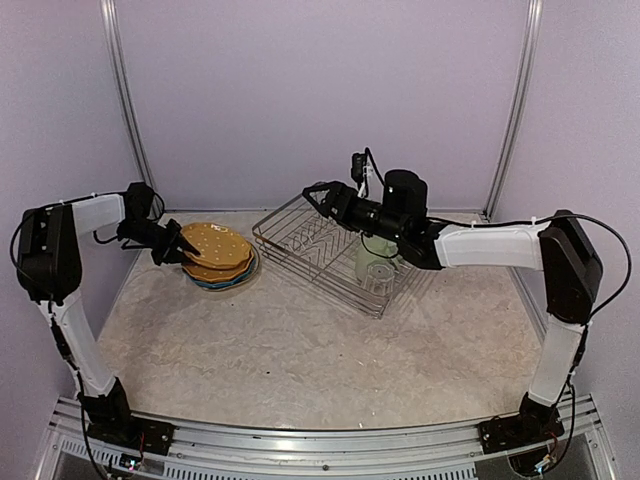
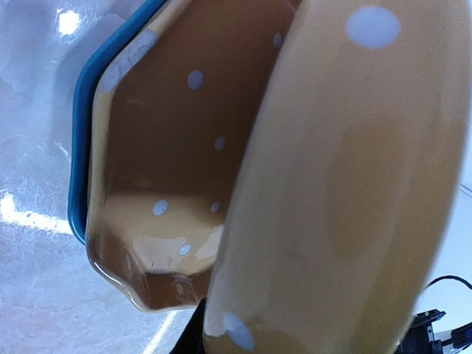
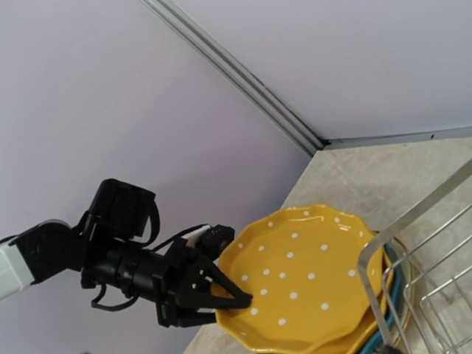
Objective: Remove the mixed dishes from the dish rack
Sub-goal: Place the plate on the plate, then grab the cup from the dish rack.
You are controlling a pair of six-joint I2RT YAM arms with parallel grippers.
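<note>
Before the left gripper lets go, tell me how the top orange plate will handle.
The top orange plate looks like glazed ceramic: probably stiff, chippable at its scalloped rim. Glossy, so it could slip in the left gripper, which pinches only the rim. Pushed, it would likely slide over the orange plate beneath.

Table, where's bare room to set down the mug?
The broad near half of the table, in front of the plate stack and dish rack, is bare. Crowded: the narrow gap between stack and rack.
</note>
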